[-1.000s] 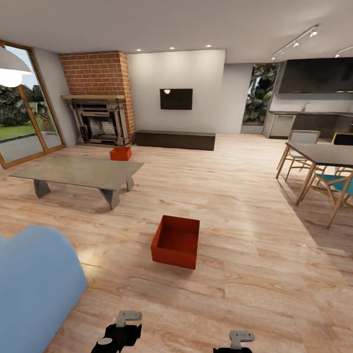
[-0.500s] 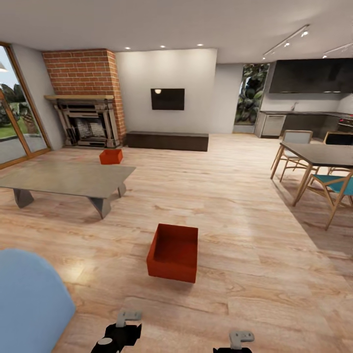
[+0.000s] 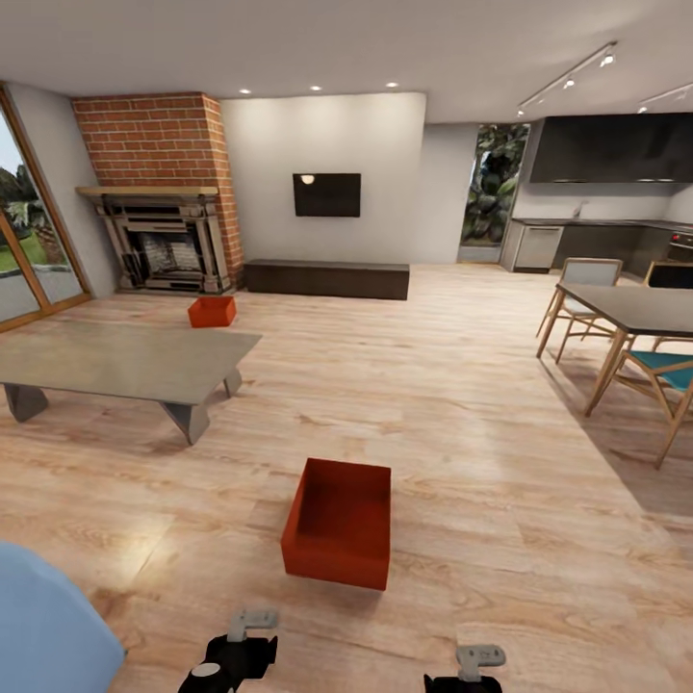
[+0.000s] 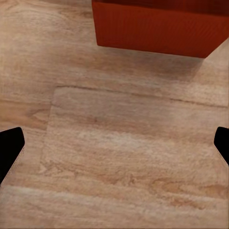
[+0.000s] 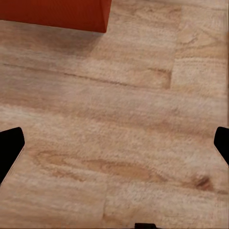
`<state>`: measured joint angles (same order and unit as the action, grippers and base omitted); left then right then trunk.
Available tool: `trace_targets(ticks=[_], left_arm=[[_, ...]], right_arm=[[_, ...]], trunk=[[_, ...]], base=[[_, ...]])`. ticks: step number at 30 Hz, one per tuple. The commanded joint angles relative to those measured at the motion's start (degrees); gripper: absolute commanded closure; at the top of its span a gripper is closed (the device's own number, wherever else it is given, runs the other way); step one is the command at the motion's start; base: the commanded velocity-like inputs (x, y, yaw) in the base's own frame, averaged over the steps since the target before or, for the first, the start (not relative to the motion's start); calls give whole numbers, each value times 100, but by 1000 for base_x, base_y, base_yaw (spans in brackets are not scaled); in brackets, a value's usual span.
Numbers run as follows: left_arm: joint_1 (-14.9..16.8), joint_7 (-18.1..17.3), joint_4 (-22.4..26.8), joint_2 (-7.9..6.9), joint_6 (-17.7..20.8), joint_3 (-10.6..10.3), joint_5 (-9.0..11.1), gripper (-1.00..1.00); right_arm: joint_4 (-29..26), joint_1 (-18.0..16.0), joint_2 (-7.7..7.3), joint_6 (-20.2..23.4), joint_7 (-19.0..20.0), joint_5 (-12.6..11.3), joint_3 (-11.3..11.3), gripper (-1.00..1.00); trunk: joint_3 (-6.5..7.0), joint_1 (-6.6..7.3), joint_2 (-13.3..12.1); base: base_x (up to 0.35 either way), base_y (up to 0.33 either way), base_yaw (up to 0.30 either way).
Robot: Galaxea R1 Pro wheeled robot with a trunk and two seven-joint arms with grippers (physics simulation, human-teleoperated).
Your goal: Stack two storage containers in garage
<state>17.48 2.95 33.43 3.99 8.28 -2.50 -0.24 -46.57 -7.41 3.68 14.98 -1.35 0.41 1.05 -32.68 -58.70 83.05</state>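
Two red-orange storage containers stand on the light wood plank floor of the living room. The near container [image 3: 339, 522] sits a short way ahead of me, open top up and empty. The far container [image 3: 212, 311] rests beyond the coffee table, near the fireplace. My left gripper [image 3: 241, 647] and right gripper [image 3: 474, 666] hang low at the picture's lower edge, short of the near container. The left wrist view has the container's wall [image 4: 160, 26] ahead of the open left gripper [image 4: 114, 145]. In the right wrist view one corner of that container [image 5: 55, 12] lies ahead of the open right gripper [image 5: 114, 145]. Both grippers hold nothing.
A low grey coffee table [image 3: 125, 361] stands to the left, with a blue sofa [image 3: 43, 626] at the near left corner. A dining table [image 3: 635, 306] with wooden chairs [image 3: 664, 380] is on the right. A brick fireplace [image 3: 164, 241] and a dark bench [image 3: 327, 279] line the far wall.
The whole view has shifted as the camera moved: the near container now shows lower and larger, and the sofa and coffee table have slid left. The grippers keep their place in the picture.
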Motion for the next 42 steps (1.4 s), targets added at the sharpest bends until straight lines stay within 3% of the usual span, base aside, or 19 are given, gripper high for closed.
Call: trace_targets(ticks=[1, 13, 26, 42], left_arm=[[1, 31, 13, -3, 33, -25, -2, -100], [1, 31, 22, -4, 33, -27, -2, -100], [1, 29, 30, -4, 35, -32, 5, -100], [1, 21, 6, -4, 42, -28, -9, -100]], right_arm=[[-10, 2, -10, -19, -14, 3, 9, -100], [-10, 11, -21, -109, -6, 3, 16, -100], [-18, 11, -11, -110, -14, -15, 17, -100], [-18, 11, 6, -105, -14, -16, 21, -100]], trunk=[[-6, -3, 3], [-6, -3, 3], [-6, -3, 3], [-6, -3, 3]], base=[[312, 0, 0], [276, 0, 0], [90, 0, 0], [317, 10, -21]])
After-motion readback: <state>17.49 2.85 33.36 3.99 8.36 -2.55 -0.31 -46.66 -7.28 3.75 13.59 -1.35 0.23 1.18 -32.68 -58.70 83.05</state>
